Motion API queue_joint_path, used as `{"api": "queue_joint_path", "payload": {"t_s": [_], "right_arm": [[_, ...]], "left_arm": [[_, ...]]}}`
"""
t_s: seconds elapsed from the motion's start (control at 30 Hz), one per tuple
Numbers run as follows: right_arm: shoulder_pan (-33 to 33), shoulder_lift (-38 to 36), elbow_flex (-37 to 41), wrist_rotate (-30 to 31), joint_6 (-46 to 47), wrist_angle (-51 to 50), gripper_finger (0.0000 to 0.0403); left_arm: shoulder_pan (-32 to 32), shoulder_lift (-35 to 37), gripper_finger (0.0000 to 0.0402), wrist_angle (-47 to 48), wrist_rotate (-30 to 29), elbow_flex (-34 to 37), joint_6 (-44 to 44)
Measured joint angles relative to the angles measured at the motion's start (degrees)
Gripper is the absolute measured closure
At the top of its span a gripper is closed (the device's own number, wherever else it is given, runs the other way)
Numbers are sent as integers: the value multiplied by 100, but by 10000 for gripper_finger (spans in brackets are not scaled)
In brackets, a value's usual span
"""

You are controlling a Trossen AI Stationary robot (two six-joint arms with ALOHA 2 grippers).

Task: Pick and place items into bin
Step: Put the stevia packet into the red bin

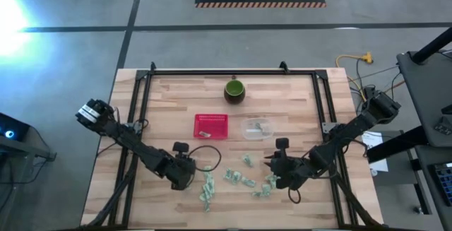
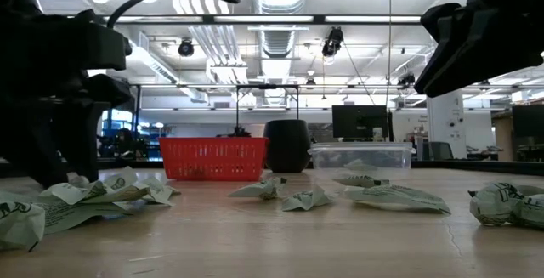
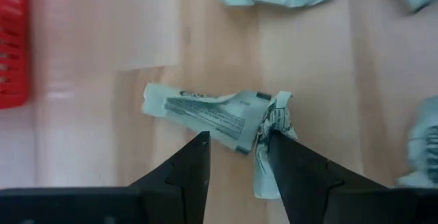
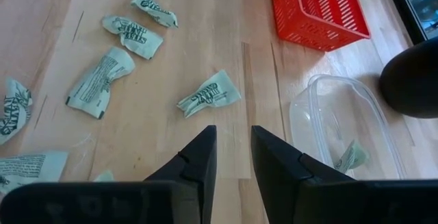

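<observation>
Left hand (image 3: 236, 157) hangs low over the front-left part of the pale butcher-block wooden desk (image 1: 169, 111), its two dark fingers a little apart and straddling the edge of one crumpled pale green-and-white wrapped piece (image 3: 219, 118) without closing on it. Right hand (image 4: 233, 152) hovers over the front-right part, fingers narrowly parted and holding nothing.

A black metal frame borders the desk, which stands on a grey concrete floor; beyond it the low view shows an open workshop with ceiling lights, ducts and monitors.

Small wrapped pieces (image 1: 244, 178) lie scattered along the desk's front, flattened and creased, printed with dark text. Behind them stand a red plastic mesh basket (image 1: 211, 126), a clear plastic tub (image 1: 258, 128) holding one piece, and a dark green round cup (image 1: 234, 90).
</observation>
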State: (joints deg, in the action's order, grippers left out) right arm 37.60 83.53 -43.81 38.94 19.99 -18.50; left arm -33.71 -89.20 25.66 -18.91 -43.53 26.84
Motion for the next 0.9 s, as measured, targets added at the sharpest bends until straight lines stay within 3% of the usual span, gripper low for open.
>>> {"api": "queue_joint_path", "payload": {"t_s": [0.37,0.63,0.9], "right_arm": [[-2,0,0,0,1,4,330],[-2,0,0,0,60,0,323],[-2,0,11,0,60,-1,332]], "left_arm": [[-15,305,267,-164,207,-70,-10],[-15,84,267,-465,475,28,-20],[-15,52,269,-543,368,83,-62]]}}
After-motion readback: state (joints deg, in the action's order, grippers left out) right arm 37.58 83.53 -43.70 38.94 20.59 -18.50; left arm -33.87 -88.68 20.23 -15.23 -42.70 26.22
